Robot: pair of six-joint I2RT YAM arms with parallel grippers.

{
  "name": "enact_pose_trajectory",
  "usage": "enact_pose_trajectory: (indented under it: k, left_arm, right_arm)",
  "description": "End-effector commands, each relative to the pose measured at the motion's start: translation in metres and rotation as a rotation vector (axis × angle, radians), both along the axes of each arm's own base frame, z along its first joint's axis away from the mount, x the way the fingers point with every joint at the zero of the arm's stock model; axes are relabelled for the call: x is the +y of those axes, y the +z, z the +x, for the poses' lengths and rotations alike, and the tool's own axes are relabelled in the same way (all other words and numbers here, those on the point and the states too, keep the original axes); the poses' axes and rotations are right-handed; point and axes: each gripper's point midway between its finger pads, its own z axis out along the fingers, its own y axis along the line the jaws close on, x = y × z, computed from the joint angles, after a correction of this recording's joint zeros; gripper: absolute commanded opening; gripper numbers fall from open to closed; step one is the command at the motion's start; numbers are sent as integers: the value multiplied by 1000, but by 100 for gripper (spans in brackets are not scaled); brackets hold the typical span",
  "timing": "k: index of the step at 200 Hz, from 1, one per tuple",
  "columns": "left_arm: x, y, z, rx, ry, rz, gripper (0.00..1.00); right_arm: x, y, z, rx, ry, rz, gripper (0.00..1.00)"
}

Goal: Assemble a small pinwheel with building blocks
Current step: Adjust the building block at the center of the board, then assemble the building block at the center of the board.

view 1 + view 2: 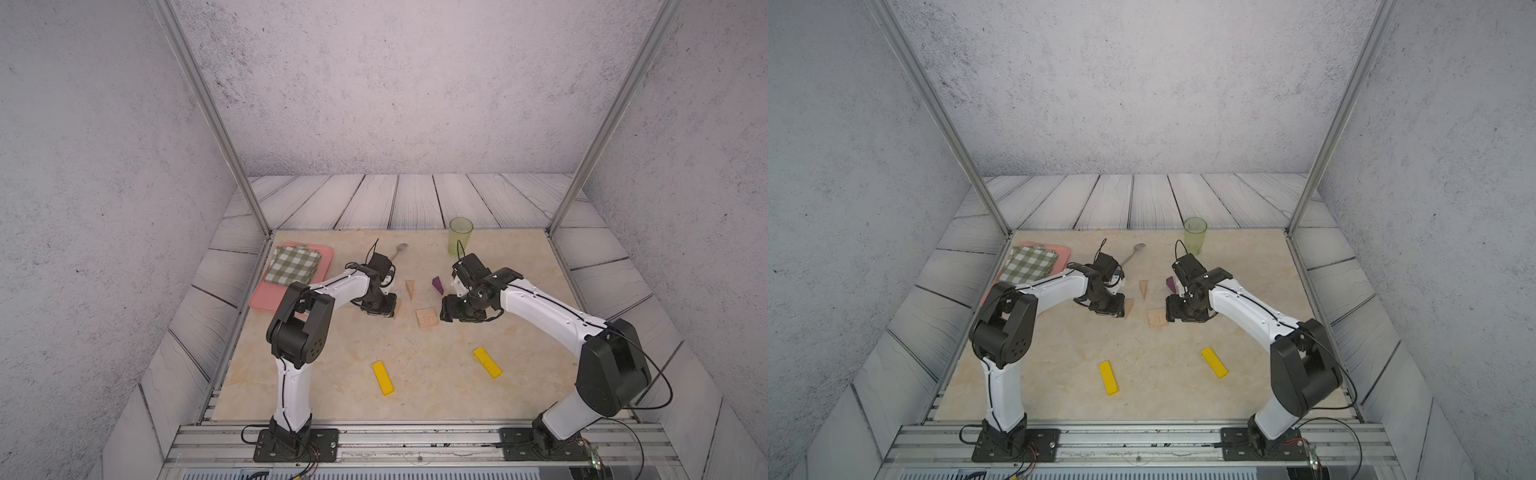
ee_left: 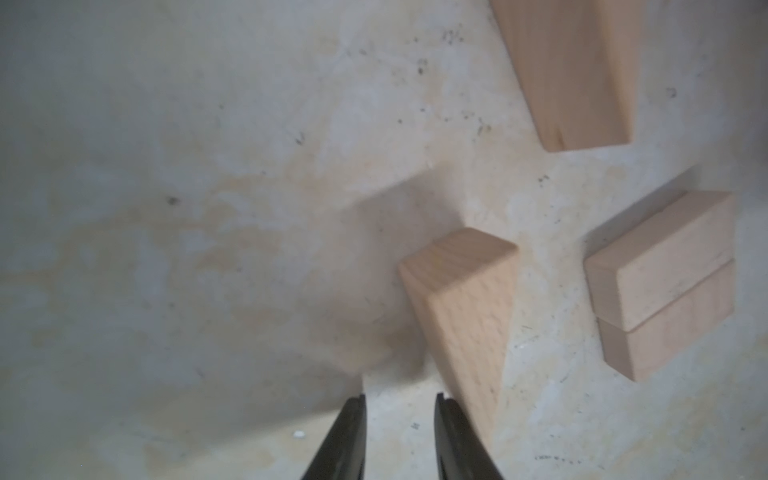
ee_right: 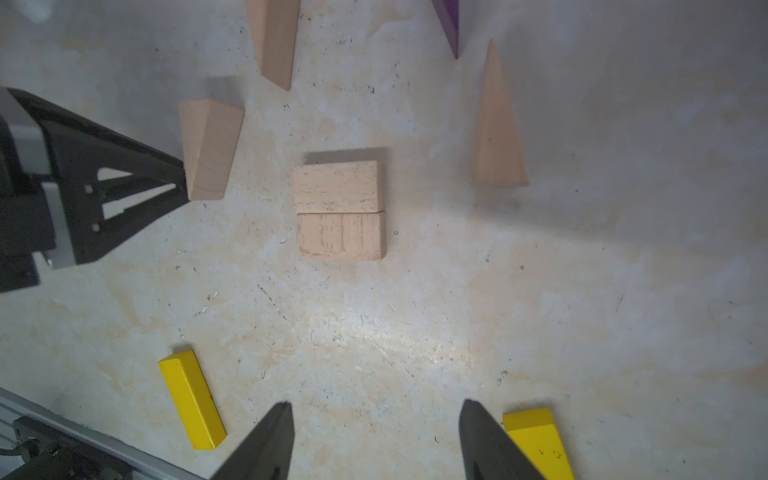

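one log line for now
left gripper partly open beside pale wooden wedge | right gripper open, empty | two pale wooden rectangles paired

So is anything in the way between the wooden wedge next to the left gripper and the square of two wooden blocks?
Nothing visible does. Only bare table lies between the wedge and the wooden square.

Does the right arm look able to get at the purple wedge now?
Likely yes: the purple wedge lies near the open, empty right gripper, with nothing on it; the neighbouring wooden wedge lies apart.
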Motion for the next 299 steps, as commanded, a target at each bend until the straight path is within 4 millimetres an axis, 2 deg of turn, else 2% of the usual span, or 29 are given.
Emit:
enact_pose_trajectory:
  k: [1,16,29,51,85,119,176,201,235,274,299]
  left_arm:
    - [-8,20,-5,-30,54,-82,33]
    - [-2,32,-7,-67,100,-96,35]
    - [19,38,-12,-81,175,-43,38]
    - [53,60,-23,-120,300,-43,42]
    - [105,83,-53,-189,452,-69,47]
    - [131,93,-79,-244,505,-79,52]
    - [135,88,-98,-237,511,-117,55]
    - [134,86,-99,-240,509,-124,56]
    - [136,82,-102,-240,510,-123,56]
    - [137,79,-106,-239,518,-130,57]
    - [136,79,-106,-243,519,-135,57]
  right_arm:
    - [17,-8,9,7,16,-21,67]
    - [29,-15,15,8,43,-44,67]
    - [40,-21,21,9,72,-67,67]
    - [57,-28,33,2,137,-118,67]
    - [86,-38,51,-20,232,-166,67]
    - [106,-56,62,-3,292,-209,67]
    - [136,-81,67,19,369,-258,67]
    - [140,-93,66,33,385,-276,57]
    - [141,-103,64,38,423,-293,37]
    - [137,-103,57,26,501,-318,15]
    - [134,-101,42,13,574,-315,10]
